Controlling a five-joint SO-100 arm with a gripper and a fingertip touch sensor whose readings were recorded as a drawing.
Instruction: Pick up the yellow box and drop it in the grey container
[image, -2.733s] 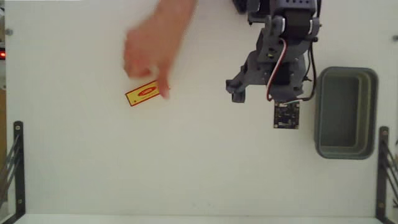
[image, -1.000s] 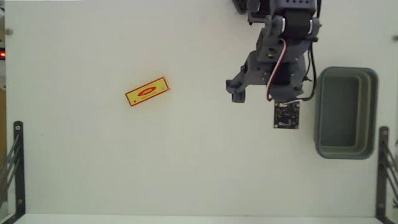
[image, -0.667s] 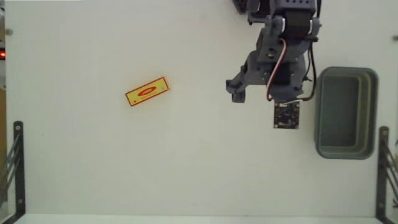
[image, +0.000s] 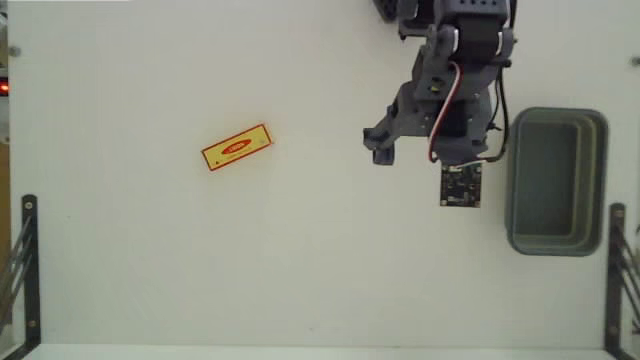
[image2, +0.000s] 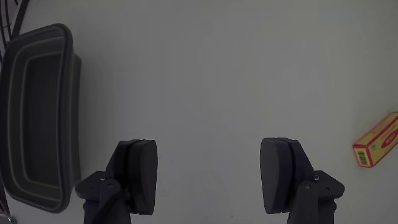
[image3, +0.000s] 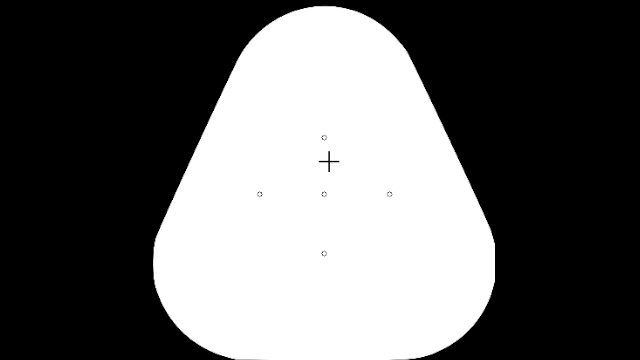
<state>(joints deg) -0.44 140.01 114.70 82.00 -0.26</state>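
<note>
The yellow box (image: 236, 147) with its red oval label lies flat and slanted on the white table, left of centre in the fixed view. In the wrist view only its end shows, at the right edge (image2: 377, 141). The grey container (image: 555, 180) stands at the right edge of the table in the fixed view and at the left of the wrist view (image2: 37, 112); its inside is empty. My gripper (image2: 210, 149) hangs over bare table between the two, open wide, nothing between its fingers (image2: 138, 171). In the fixed view the gripper (image: 418, 160) is far right of the box.
The dark arm (image: 455, 60) comes in from the top right of the fixed view. Black metal brackets (image: 25, 265) stand at the table's lower left and lower right (image: 615, 270) corners. White table top (image: 300, 260) stretches between the box and the gripper.
A person's hand that was touching the box 2.7 s ago is gone from view. The box lies in the same place and the arm has not moved.
</note>
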